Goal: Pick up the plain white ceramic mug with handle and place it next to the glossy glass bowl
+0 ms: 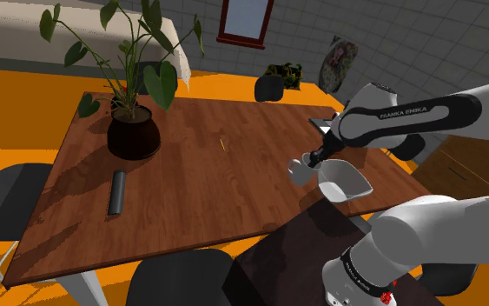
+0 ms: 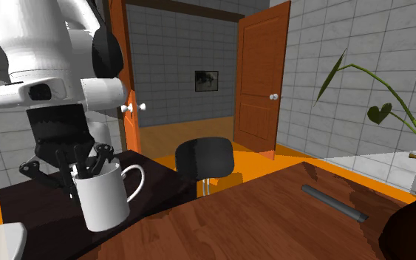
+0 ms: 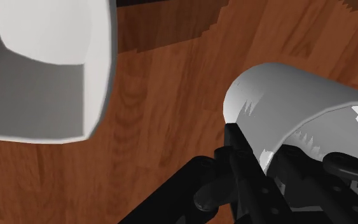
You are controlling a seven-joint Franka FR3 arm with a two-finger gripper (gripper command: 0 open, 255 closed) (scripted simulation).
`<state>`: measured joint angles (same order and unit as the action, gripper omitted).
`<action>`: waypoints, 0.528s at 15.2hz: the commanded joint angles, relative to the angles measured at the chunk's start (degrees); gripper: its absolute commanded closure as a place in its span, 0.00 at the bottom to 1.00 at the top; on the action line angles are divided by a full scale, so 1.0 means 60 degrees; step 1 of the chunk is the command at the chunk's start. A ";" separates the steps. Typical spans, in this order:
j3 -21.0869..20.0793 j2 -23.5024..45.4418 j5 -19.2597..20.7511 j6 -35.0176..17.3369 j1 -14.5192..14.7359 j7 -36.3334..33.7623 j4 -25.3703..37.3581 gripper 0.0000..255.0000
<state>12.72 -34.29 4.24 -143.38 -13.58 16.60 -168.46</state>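
One white mug (image 2: 106, 198) is hanging from the gripper (image 2: 86, 171), pinched at its rim
Stiff, slick, likely brittle, so the rim pinch is suiting it; bowl (image 3: 44, 70) is sitting just beside the gripper

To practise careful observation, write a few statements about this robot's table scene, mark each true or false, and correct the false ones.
1. The gripper clasps the white mug at its rim. True.
2. The white bowl stands right beside the potted plant. False: the bowl is near the mug at the table's edge by the robot, far from the plant.
3. A dark grey cylinder lies flat on the wooden table. True.
4. The orange door is shut. False: it stands open.
5. The mug has no handle. False: its handle shows in the second exterior view.
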 commanded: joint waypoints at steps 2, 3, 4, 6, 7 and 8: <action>0.0085 0.0416 -0.0016 -0.0617 0.0043 0.0059 -0.0193 1.00; 0.0116 0.0571 -0.0027 -0.0823 0.0064 0.0082 -0.0244 1.00; 0.0148 0.0731 -0.0041 -0.1030 0.0089 0.0106 -0.0292 1.00; 0.0217 0.1068 -0.0080 -0.1453 0.0147 0.0161 -0.0377 1.00; 0.0255 0.1244 -0.0105 -0.1667 0.0182 0.0192 -0.0415 1.00; 0.0297 0.1426 -0.0135 -0.1883 0.0223 0.0227 -0.0450 1.00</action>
<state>14.34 -26.63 3.57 -153.46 -12.45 17.85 -170.90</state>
